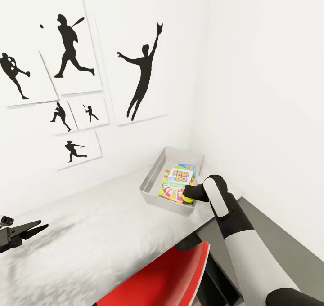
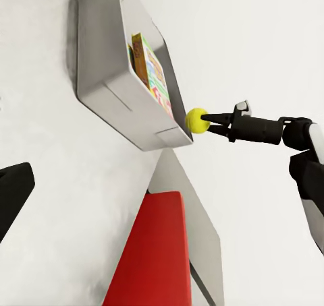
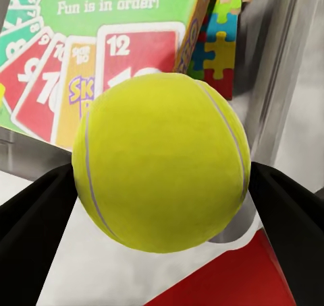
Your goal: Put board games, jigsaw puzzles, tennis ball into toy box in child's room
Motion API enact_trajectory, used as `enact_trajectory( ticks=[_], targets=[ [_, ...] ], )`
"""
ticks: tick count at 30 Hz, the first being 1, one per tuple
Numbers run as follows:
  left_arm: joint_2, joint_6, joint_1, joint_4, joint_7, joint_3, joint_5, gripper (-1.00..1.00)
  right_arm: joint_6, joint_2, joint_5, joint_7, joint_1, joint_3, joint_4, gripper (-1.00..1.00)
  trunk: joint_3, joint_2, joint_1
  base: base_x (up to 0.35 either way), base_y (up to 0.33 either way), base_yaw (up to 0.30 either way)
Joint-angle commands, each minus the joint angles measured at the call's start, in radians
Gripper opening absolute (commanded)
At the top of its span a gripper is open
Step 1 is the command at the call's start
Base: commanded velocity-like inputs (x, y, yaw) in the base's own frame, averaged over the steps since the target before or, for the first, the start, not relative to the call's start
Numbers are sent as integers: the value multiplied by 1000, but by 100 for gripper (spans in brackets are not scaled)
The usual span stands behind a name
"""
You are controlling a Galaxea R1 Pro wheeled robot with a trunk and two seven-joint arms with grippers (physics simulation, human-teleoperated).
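Observation:
My right gripper (image 1: 188, 197) is shut on the yellow-green tennis ball (image 1: 186, 198), held at the near rim of the light grey toy box (image 1: 153, 176) at the far end of the white table (image 1: 90, 234). The ball (image 3: 160, 161) sits squeezed between both black fingers (image 3: 34, 232); from the side, the ball (image 2: 198, 120) hangs just off the box's corner (image 2: 162, 134). Inside the box lies the Skip-Bo board game (image 1: 177, 181) on top of a jigsaw puzzle (image 3: 217, 43). My left gripper (image 1: 33, 228) hovers over the table's near left, its jaws apart.
A red chair (image 1: 171, 274) is tucked under the table's near edge. White walls with black silhouette posters (image 1: 67, 50) close off the corner behind the box. A grey floor strip (image 1: 288, 238) runs to the right of the table.

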Motion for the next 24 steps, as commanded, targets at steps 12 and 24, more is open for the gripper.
enact_trajectory(
  ticks=[12, 24],
  targets=[
    [2, 11, -2, 0, -4, -8, 7, 100, 2, -1, -12, -9, -1, 0, -1, 100, -2, -2, 1, 0, 0, 0],
    [2, 11, -2, 0, -4, -8, 7, 100, 2, -2, -14, -9, -1, 0, -1, 100, -2, -2, 1, 0, 0, 0]
  ],
)
